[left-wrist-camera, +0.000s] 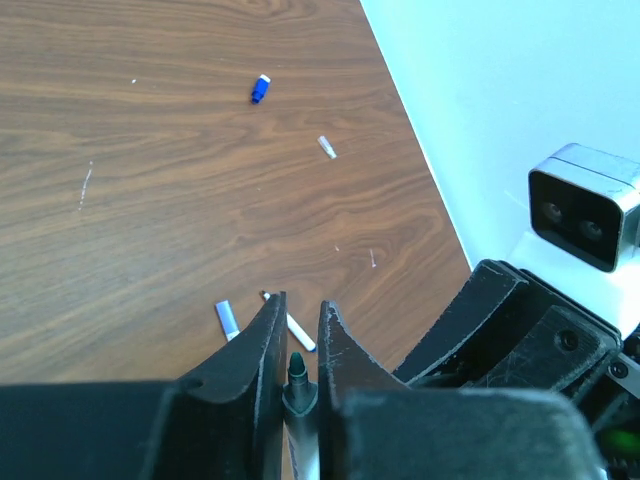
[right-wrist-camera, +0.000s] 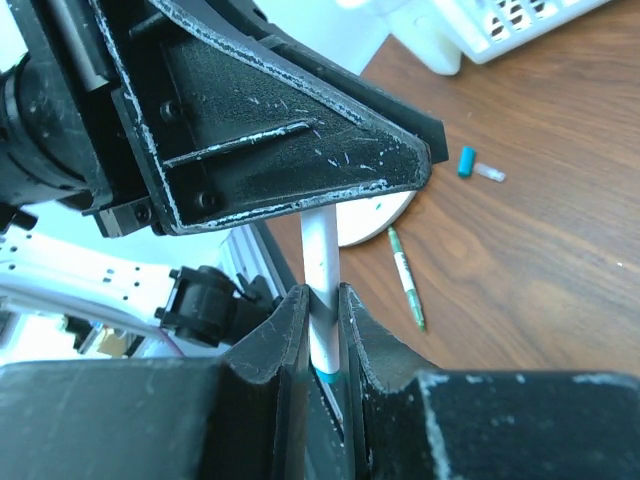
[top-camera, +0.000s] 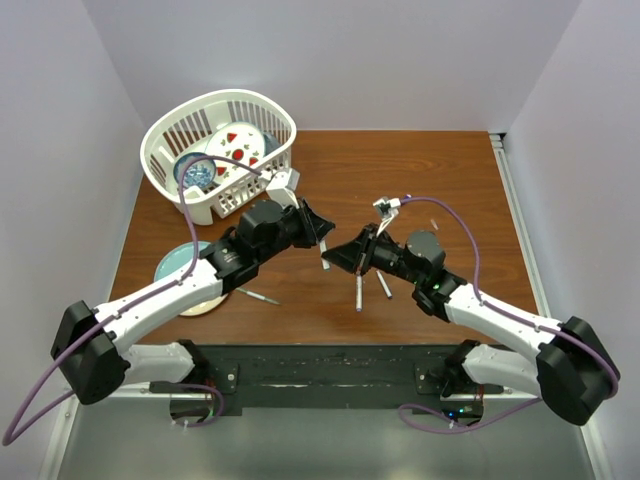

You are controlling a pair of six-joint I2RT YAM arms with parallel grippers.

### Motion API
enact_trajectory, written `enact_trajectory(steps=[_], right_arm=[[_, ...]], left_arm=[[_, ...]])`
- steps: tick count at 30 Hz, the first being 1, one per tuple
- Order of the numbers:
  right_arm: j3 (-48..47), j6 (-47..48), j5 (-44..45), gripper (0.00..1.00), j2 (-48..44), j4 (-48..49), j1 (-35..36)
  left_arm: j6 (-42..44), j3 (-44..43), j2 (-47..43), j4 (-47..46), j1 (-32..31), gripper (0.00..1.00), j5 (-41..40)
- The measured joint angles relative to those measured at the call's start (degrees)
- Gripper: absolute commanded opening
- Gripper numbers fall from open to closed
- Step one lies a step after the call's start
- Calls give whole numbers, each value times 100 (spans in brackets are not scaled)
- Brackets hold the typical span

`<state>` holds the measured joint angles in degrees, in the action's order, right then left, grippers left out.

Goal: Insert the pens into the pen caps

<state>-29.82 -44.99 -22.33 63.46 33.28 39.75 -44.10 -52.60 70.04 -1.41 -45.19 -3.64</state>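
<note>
One pen point(top-camera: 323, 252), white-barrelled, hangs in the air between both grippers over the middle of the table. My left gripper point(left-wrist-camera: 302, 305) is shut on its dark green tip end point(left-wrist-camera: 297, 372). My right gripper point(right-wrist-camera: 320, 292) is shut on the white barrel point(right-wrist-camera: 320, 250), whose teal end sits deep between the jaws. The left gripper's finger point(right-wrist-camera: 290, 120) looms just above. On the table lie two pens point(top-camera: 358, 290) by the right arm and a green-marked pen point(right-wrist-camera: 407, 278). Loose pen caps show: blue point(left-wrist-camera: 260, 89), teal point(right-wrist-camera: 466, 161).
A white slatted basket point(top-camera: 175, 135) holding dishes stands at the back left. A pale blue plate point(top-camera: 175, 265) lies under the left arm, with the green-marked pen point(top-camera: 258, 296) beside it. A small clear piece point(left-wrist-camera: 327, 147) lies near the blue cap. White walls enclose the table.
</note>
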Motion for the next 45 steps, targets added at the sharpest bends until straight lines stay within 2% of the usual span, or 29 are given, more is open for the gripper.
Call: enact_trajectory(steps=[1, 3, 4, 8, 10, 11, 12, 17, 20, 24, 25, 26, 29, 30, 33, 37, 42, 45], right_arm=[[-2, -2, -33, 25, -11, 22, 0], [-7, -11, -129, 34, -11, 61, -2], [-11, -4, -186, 42, -13, 66, -2], [-13, -13, -553, 50, -13, 37, 0], [-35, -28, -763, 44, -9, 44, 0], [-48, -39, -859, 35, -7, 55, 0], [-61, -46, -920, 33, -7, 68, 0], [-85, -179, -1198, 33, -4, 199, 4], [-87, -238, -1329, 30, 15, 321, 17], [-85, -286, -1381, 13, 118, 428, 46], [-85, -328, -1399, 4, 155, 481, 46], [-85, -369, -1423, 0, 188, 538, 46], [-81, -435, -1451, 0, 260, 662, 48], [-79, -450, -1464, 0, 278, 702, 48], [-76, -494, -1493, 0, 286, 804, 114], [-42, -533, -1473, 0, 225, 866, 181], [39, -498, -1298, 0, 48, 634, 188], [149, -433, -1255, 0, -111, 396, 188]], left_arm=[[2, 0, -24, -4, 7, 0, 72], [17, 0, -55, -31, 26, 0, 221], [24, 9, -66, -59, 35, 0, 328], [37, 92, -190, -243, 50, 0, 726], [42, 107, -262, -291, 50, 0, 907], [55, 107, -286, -341, 50, 0, 990], [72, 107, -299, -382, 50, 0, 1047], [192, 107, -308, -452, 50, 0, 1368], [229, 105, -308, -452, 50, 0, 1491], [284, 59, -286, -422, 50, 0, 1628], [308, 46, -286, -407, 50, 0, 1646], [323, 35, -286, -382, 50, 0, 1655], [334, 9, -286, -334, 59, 32, 1679], [348, -9, -286, -299, 61, 52, 1676], [481, -173, -267, -94, 66, 78, 1504], [452, -348, -343, 393, 61, 81, 730], [101, -448, -566, 1222, 74, 79, -417], [-83, -527, -610, 1672, 254, 72, -986]])
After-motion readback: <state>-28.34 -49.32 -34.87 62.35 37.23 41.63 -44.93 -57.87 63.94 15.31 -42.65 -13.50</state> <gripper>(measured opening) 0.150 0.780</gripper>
